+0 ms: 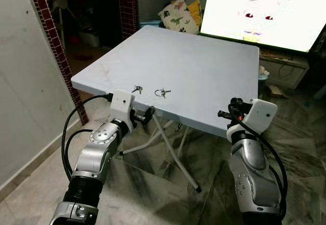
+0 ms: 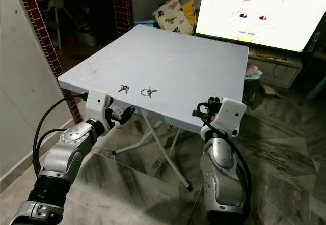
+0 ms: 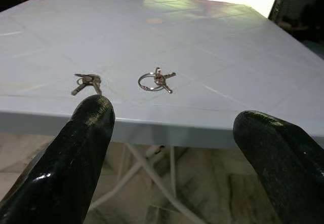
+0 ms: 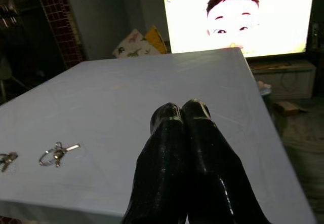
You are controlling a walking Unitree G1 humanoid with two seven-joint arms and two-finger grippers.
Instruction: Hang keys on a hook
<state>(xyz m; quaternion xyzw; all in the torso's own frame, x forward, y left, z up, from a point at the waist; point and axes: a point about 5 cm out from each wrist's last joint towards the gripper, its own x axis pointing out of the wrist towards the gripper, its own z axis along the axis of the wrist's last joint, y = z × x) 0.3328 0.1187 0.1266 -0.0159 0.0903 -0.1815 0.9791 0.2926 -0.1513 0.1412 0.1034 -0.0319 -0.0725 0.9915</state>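
Left wrist view: left gripper (image 3: 172, 133) jaws wide, at table (image 1: 204, 62) front edge, lower left of eye frame.
Right gripper (image 4: 185, 113): fingers pressed together, lower right, by table edge.
Keys: two sets, small keys (image 1: 136, 88) and ring keys (image 1: 162, 92), lying on table near front edge, center-left.
Screen (image 1: 265, 11): upper right.

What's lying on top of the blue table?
Two small bunches of keys lie near the front edge of the table: one key bunch and a key ring beside it. The left claw waits open just in front of that edge. A small dark hook can be seen under the table.
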